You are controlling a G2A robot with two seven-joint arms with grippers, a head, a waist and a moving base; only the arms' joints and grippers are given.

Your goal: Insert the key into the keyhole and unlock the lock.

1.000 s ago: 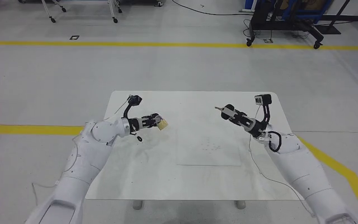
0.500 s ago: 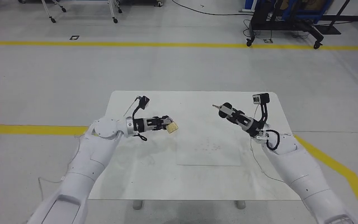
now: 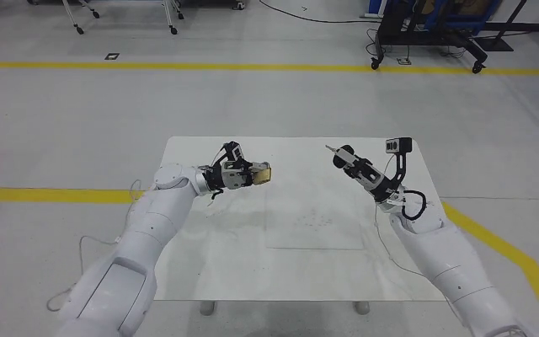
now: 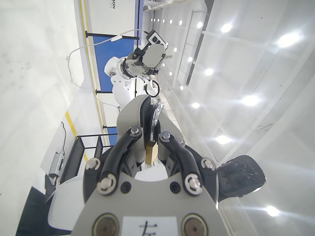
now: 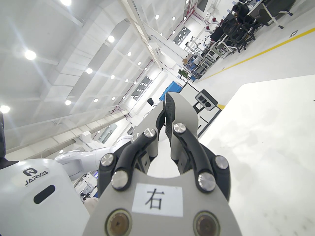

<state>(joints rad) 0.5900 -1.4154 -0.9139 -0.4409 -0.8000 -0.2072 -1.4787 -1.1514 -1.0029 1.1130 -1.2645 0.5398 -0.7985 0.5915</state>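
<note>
Above the white surface [image 3: 320, 270], the left gripper [image 3: 255, 173] has swung inward and away from the robot, toward the middle; the right gripper [image 3: 338, 153] has barely shifted. The left gripper is clenched on a brass lock [image 3: 264, 173], held in the air over the far half of the surface, with one end turned toward the other gripper. The right gripper, also raised, pinches a small key [image 3: 329, 148] whose tip points past the far side of the lock. Lock and key remain well apart. The lock now seems presented for insertion, so the likely next step is closing that gap and lining the key tip up with the keyhole, which is too small to make out.
</note>
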